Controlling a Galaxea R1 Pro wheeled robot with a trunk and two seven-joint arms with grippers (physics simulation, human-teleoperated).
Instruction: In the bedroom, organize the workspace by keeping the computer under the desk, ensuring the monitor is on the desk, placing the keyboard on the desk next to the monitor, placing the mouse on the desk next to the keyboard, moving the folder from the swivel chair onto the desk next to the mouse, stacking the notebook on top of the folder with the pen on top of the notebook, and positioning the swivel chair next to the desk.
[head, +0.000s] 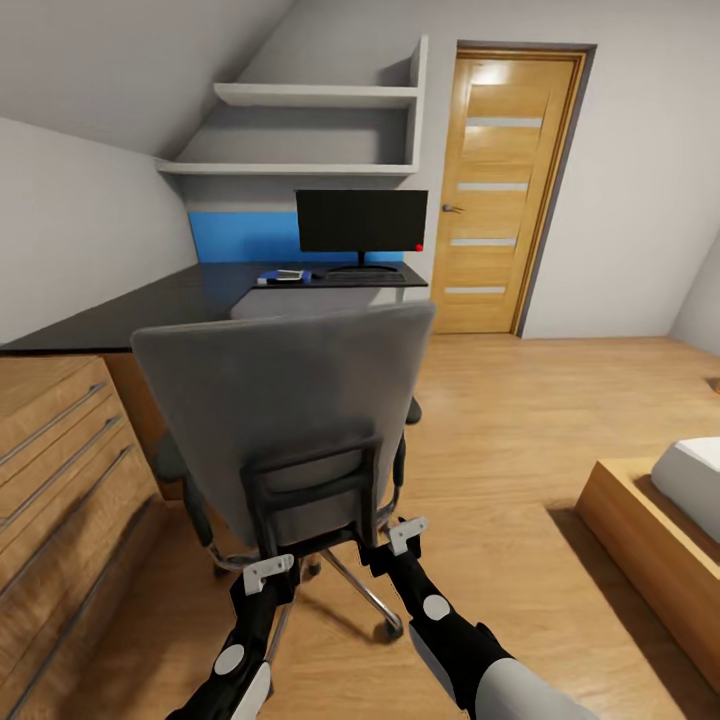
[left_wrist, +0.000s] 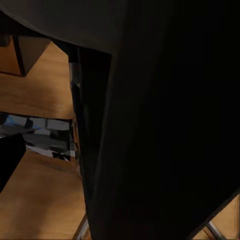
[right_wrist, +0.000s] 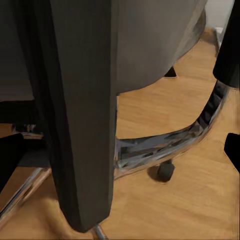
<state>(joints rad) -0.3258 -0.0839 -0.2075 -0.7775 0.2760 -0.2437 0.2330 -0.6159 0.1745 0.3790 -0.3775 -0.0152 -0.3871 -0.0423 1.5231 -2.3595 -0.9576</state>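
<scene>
Left gripper (head: 268, 572): low behind the chair back, black fingertips at the black frame under the backrest; whether its jaws are parted or clamped cannot be told.
Right gripper (head: 407, 534): beside the left one, at the other side of the same black frame; jaw state likewise cannot be told.
Swivel chair (head: 290, 420): directly ahead of both grippers, its grey back turned to them, tilted a little; black armrests to either side, chrome star base and a black castor just below and between the two arms. In the right wrist view a dark upright of the chair (right_wrist: 82, 110) stands close before the jaws, with the chrome leg and castor beyond it.
Desk (head: 170, 300): glossy black top, beyond the chair from the grippers, running toward the far wall.
Monitor (head: 361, 221): upright on the far end of the desk, black screen facing the grippers.
Keyboard (head: 365, 279): flat on the desk, just in front of the monitor base.
Folder (head: 283, 277): blue, flat on the desk, beside the keyboard, toward the left gripper's side.
Notebook (head: 290, 274): small grey item lying on the folder.
Pen, mouse: too small to make out.
Door (head: 505, 190): light wood, closed, far beyond the right gripper.
Drawer chest (head: 60, 470): light wood, close outside the left gripper.
</scene>
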